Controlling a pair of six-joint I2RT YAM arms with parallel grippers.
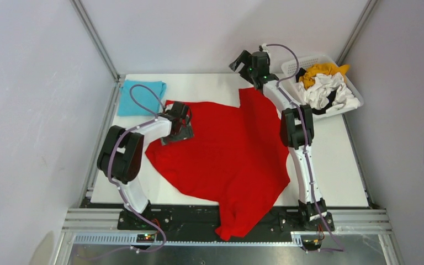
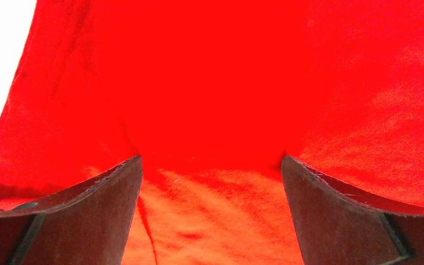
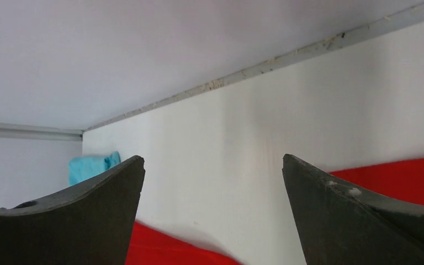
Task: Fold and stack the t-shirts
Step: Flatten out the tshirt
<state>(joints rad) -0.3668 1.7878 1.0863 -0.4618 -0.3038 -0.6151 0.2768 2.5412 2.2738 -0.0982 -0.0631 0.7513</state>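
Note:
A large red t-shirt (image 1: 226, 154) lies spread across the table, its lower part hanging over the near edge. My left gripper (image 1: 181, 117) is low over the shirt's left end. In the left wrist view it (image 2: 211, 160) is open, with red cloth (image 2: 221, 88) filling the space under and between the fingers. My right gripper (image 1: 242, 61) is open and empty above the far table edge, just beyond the shirt's far sleeve. In the right wrist view it (image 3: 212, 160) shows bare table and red cloth (image 3: 160, 248). A folded turquoise t-shirt (image 1: 141, 96) lies at the far left and also shows in the right wrist view (image 3: 91, 165).
A white lattice basket (image 1: 301, 63) stands at the far right with orange-yellow (image 1: 320, 72), white (image 1: 328, 91) and black shirts piled in it. Grey walls close in the table at the back and on both sides. The right arm's elbow (image 1: 296, 127) rises over the shirt's right edge.

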